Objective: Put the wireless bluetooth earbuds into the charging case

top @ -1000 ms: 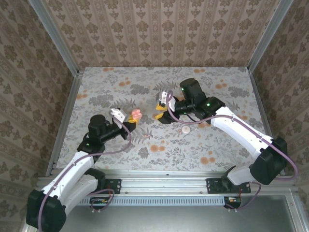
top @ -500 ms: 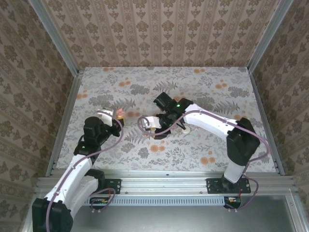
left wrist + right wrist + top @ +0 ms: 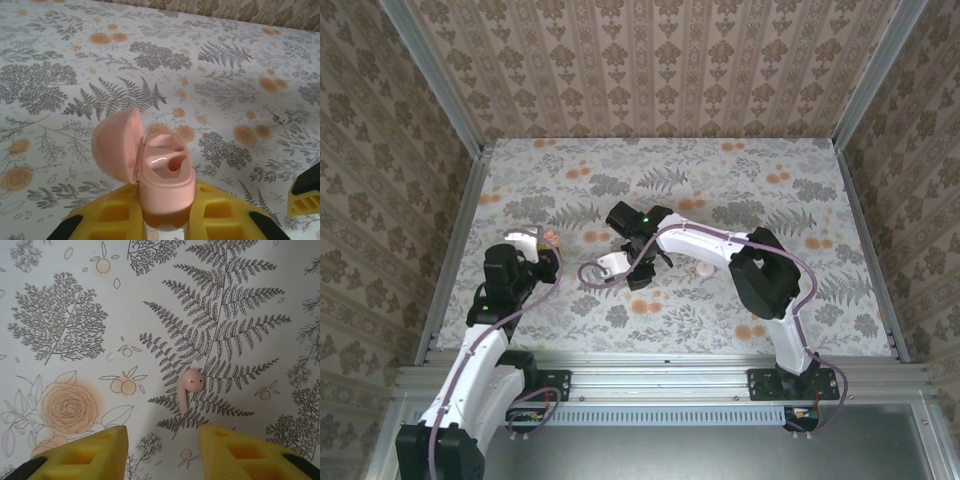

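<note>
A pale pink-white earbud (image 3: 186, 386) lies on the patterned tabletop, stem towards me, just ahead of the gap between my right gripper's (image 3: 161, 434) yellow fingers. That gripper is open, holds nothing and does not touch the earbud. In the top view the right gripper (image 3: 632, 272) hangs over the table's middle. My left gripper (image 3: 167, 202) is shut on the pink charging case (image 3: 165, 172), held upright with its lid swung open to the left and both sockets showing empty. From above, the case (image 3: 551, 236) sits at the left gripper (image 3: 542, 242).
A cream-white round disc (image 3: 703, 268) lies on the table right of the right gripper. One yellow finger (image 3: 306, 196) of the right gripper enters the left wrist view at the right edge. A tiny pale piece (image 3: 282, 118) rests on the table beyond it, too small to identify.
The right arm has swung left across the table towards the left gripper, its jaws narrowing slightly. The left gripper has drawn back to the left with the case.
</note>
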`<action>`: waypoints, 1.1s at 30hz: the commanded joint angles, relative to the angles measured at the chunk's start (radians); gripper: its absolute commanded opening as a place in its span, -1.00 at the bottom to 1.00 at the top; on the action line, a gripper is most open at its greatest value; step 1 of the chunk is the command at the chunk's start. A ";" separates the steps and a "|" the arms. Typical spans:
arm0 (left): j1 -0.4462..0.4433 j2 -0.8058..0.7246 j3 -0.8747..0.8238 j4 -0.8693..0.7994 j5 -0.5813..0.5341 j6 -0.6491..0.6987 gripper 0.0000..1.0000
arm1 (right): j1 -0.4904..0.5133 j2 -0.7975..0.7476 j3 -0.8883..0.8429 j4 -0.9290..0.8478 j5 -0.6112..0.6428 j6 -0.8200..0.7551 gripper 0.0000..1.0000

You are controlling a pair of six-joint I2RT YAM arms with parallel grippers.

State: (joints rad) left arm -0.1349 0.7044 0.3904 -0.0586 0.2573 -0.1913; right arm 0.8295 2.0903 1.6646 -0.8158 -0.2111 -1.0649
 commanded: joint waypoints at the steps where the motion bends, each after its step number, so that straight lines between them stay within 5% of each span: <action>1: 0.022 -0.023 0.008 -0.027 -0.015 -0.016 -0.81 | 0.006 0.048 0.061 -0.043 0.033 -0.051 -0.15; 15: 0.058 -0.023 0.013 -0.033 0.002 -0.010 -0.81 | 0.017 0.198 0.215 -0.130 -0.011 -0.089 -0.20; 33: 0.063 -0.023 0.015 -0.031 0.017 -0.007 -0.82 | 0.016 0.279 0.291 -0.177 -0.013 -0.097 -0.58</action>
State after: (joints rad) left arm -0.0822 0.6914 0.3904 -0.0826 0.2581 -0.1913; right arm 0.8417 2.3352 1.9247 -0.9360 -0.2096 -1.1458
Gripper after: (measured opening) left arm 0.180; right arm 0.221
